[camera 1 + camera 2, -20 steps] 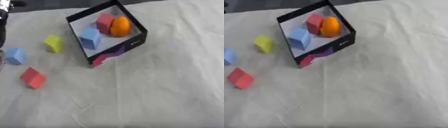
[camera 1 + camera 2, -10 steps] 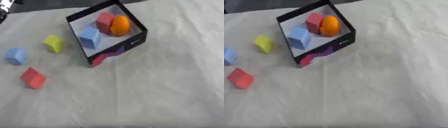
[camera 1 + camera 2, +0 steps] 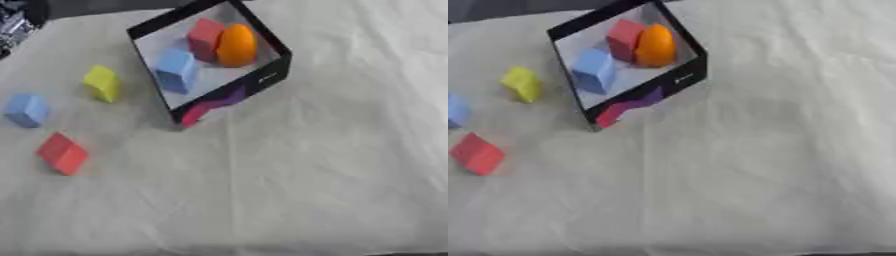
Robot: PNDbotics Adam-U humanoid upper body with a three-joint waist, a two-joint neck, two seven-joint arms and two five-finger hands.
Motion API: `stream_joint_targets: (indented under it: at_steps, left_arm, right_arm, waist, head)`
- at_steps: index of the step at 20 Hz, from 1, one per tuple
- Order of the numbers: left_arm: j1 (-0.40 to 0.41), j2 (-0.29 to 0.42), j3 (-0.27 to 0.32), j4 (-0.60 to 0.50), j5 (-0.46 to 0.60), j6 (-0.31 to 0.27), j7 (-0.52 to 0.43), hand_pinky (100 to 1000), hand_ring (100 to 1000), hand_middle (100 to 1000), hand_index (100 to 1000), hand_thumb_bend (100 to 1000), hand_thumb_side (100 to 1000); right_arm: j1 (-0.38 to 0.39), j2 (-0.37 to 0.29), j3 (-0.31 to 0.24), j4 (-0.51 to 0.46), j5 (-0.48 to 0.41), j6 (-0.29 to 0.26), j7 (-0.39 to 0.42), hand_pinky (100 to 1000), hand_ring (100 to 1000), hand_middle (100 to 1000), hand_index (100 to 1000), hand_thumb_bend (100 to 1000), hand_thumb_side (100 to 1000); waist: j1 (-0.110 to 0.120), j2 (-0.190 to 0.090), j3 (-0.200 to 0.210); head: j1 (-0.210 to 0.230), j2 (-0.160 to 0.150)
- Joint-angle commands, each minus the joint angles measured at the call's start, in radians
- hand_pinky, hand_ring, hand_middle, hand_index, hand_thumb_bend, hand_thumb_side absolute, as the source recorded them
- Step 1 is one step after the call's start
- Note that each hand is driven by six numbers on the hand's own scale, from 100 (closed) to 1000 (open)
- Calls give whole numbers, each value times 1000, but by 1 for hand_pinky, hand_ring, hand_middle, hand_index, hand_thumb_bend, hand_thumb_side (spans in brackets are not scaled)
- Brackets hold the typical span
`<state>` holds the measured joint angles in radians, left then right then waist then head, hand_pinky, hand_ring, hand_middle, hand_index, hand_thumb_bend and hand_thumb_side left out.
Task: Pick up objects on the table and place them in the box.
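A black box (image 3: 262, 80) with a white floor lies tilted at the upper middle of the cloth. Inside it sit a blue block (image 3: 176, 70), a red block (image 3: 205, 39) and an orange rounded object (image 3: 236, 45). Left of the box, on the cloth, lie a yellow block (image 3: 102, 83), a light blue block (image 3: 26, 110) and a red block (image 3: 63, 153), all apart from each other. A black and silver piece of my left hand (image 3: 13, 29) shows at the upper left corner, far from the blocks. My right hand is out of view.
A wrinkled white cloth (image 3: 315, 170) covers the table. A dark strip (image 3: 96, 6) runs along the far edge behind the box.
My left arm has pulled back from beside the light blue block up to the upper left corner. The blocks and the box have stayed put.
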<state>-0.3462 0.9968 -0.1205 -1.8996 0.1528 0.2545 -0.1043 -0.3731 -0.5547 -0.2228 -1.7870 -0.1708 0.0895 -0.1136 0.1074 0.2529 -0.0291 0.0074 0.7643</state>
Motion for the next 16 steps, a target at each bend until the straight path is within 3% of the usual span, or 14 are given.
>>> stream_joint_targets:
  at_steps: [1, 6, 7, 11, 16]
  left_arm:
    - [10, 75, 1, -26, 19, 62, -11, 780, 877, 793, 798, 403, 680]
    - [46, 98, -20, -54, 17, 156, -30, 798, 884, 789, 791, 481, 672]
    - [55, 104, -27, -57, 12, 171, -40, 810, 885, 786, 790, 554, 657]
    - [83, 128, -57, -63, -26, 231, -104, 845, 839, 741, 786, 678, 589]
    - [101, 141, -88, -45, -73, 261, -168, 868, 789, 733, 784, 731, 506]
  right_arm:
    - [-4, -39, -13, -10, 14, 6, -2, 762, 794, 764, 875, 100, 609]
    - [1, -40, -17, -16, 20, 11, -7, 761, 792, 763, 875, 100, 608]
    - [3, -41, -17, -16, 21, 12, -8, 761, 791, 762, 874, 100, 610]
    - [9, -46, -16, -15, 24, 15, -8, 761, 790, 762, 874, 100, 611]
    - [14, -48, -15, -13, 27, 19, -8, 761, 788, 760, 873, 100, 614]
  waist:
    - [9, 3, 2]
    - [8, 5, 2]
    - [9, 6, 2]
    - [12, 4, 5]
    - [15, 0, 5]
  head:
    - [-5, 6]
    - [0, 6]
    - [2, 6]
    - [4, 6]
    - [14, 6]
